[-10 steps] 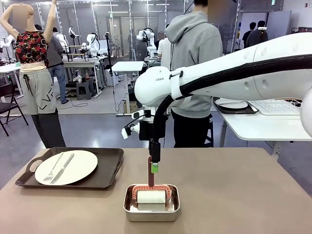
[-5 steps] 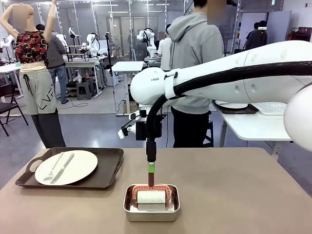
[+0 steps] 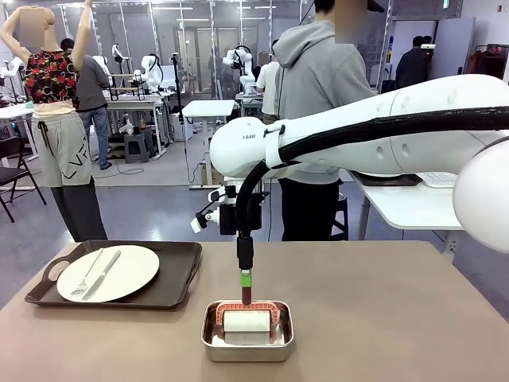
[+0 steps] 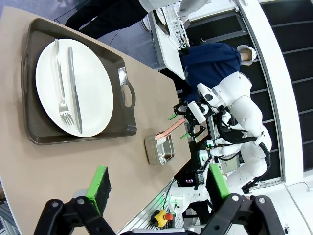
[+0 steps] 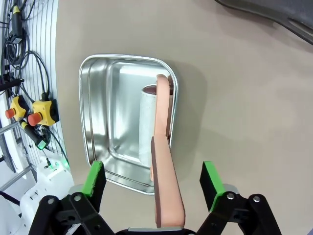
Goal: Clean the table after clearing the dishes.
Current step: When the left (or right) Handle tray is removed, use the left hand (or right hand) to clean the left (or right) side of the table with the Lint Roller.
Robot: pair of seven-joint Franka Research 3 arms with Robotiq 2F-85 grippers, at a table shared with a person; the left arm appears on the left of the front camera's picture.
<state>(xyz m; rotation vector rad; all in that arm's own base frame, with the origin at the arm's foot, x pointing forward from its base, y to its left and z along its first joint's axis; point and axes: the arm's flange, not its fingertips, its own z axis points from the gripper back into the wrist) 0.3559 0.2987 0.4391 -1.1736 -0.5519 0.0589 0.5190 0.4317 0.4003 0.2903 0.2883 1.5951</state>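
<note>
A white plate (image 3: 111, 272) with a fork and knife rests on a dark tray (image 3: 179, 274) at the left of the brown table (image 3: 398, 318). In a steel pan (image 3: 247, 341) near the front edge lies a white roller (image 3: 246, 325), its pinkish handle (image 3: 246, 296) standing up. My right gripper (image 3: 246, 278) hangs over that handle. In the right wrist view its green pads (image 5: 93, 178) stand wide on either side of the handle (image 5: 164, 196) without touching it. My left gripper (image 4: 159, 191) is open and holds nothing, high up, with the plate (image 4: 73, 88) and tray (image 4: 29, 122) ahead of it.
A person in a grey hoodie (image 3: 314, 119) stands at the table's far edge, behind my right arm. A white side table (image 3: 421, 207) stands at the back right. Bare tabletop lies right of the pan and between pan and tray.
My right arm has shifted a little to the left, bringing its fingers in line with the roller's upright handle. The tray, plate and pan have not moved.
</note>
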